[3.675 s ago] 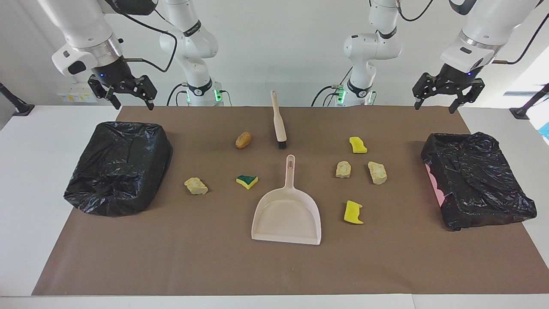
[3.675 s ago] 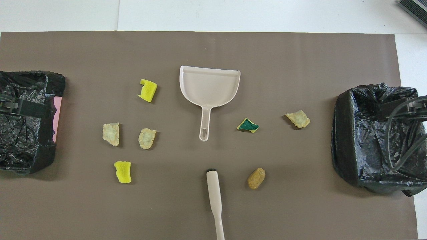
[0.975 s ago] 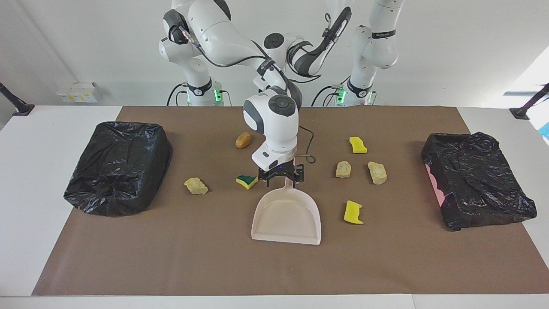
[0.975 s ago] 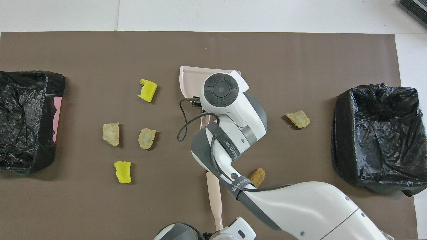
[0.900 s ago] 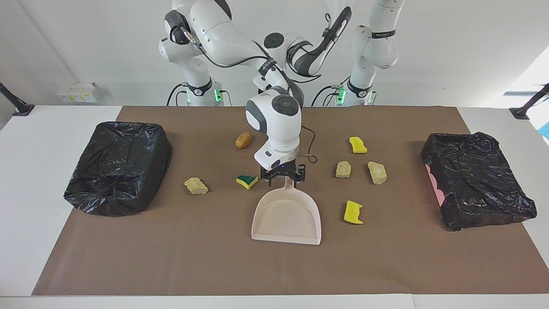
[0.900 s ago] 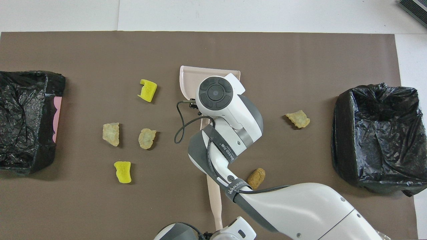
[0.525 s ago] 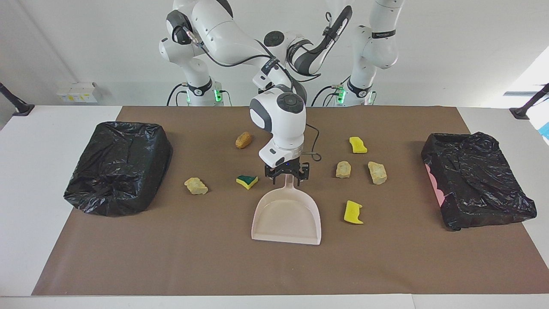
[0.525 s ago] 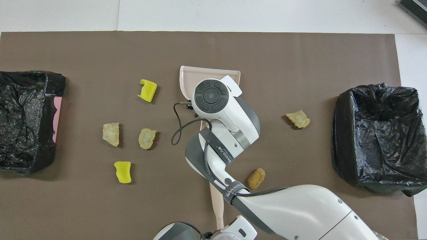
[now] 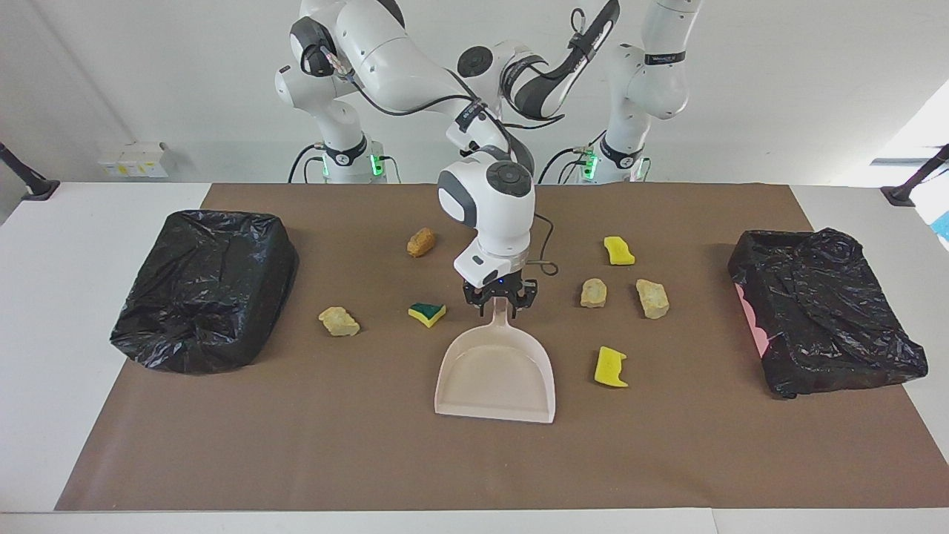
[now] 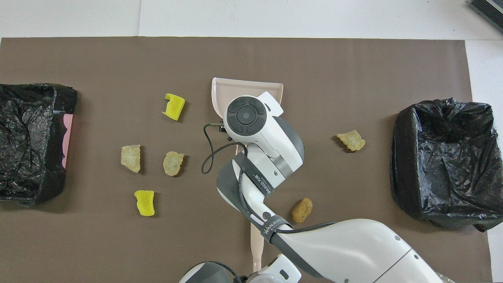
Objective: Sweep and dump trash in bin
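From across the table, the right gripper (image 9: 501, 300) straddled the dustpan (image 9: 497, 371) handle, jaws partly closed; a firm clasp couldn't be told. Trash (image 9: 428, 313) lay scattered around.

The left gripper (image 10: 251, 275), clenched, sat at the brush (image 10: 256, 245) handle near the robots.

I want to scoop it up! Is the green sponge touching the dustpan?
Apart. The facing view shows a strip of bare mat between the green sponge and the dustpan.
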Action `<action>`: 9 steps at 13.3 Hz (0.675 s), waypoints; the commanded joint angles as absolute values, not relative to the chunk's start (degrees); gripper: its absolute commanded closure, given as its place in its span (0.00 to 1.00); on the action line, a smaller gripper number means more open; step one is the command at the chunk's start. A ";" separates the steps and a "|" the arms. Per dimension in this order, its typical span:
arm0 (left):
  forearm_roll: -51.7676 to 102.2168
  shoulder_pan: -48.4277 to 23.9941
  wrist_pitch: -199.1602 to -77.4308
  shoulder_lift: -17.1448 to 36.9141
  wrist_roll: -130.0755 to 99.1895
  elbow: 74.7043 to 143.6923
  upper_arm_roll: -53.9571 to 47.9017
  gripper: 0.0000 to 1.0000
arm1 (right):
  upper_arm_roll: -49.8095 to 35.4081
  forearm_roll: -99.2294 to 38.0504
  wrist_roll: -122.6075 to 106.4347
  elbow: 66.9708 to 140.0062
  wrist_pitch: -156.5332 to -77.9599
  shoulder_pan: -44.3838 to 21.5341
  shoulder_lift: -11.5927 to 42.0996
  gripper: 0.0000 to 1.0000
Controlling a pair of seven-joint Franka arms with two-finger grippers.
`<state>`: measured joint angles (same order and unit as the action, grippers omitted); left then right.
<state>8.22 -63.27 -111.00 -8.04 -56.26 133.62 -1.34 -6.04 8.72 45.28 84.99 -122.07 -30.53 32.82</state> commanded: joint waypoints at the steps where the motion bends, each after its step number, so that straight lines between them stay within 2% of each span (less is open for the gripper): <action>1: 5.82 -59.52 -102.33 -12.56 -56.69 134.12 -1.32 1.00 | -6.15 10.28 47.29 87.80 -122.17 -30.76 30.67 0.49; 2: 4.84 -58.28 -99.00 -13.87 -57.39 134.12 -1.32 1.00 | -6.15 10.28 47.29 87.89 -121.99 -30.76 30.67 0.60; 3: 3.70 -55.75 -96.27 -14.84 -59.74 134.12 -1.41 1.00 | -6.15 10.28 47.20 87.80 -121.91 -30.76 30.67 0.84; 4: 2.47 -54.16 -94.50 -15.20 -61.94 134.38 -1.41 1.00 | -6.15 10.37 47.20 87.54 -121.82 -30.85 30.67 1.00; 9: 2.02 -44.32 -93.69 -15.64 -72.06 137.72 -1.41 1.00 | -6.15 10.11 45.97 87.19 -122.08 -29.80 29.36 1.00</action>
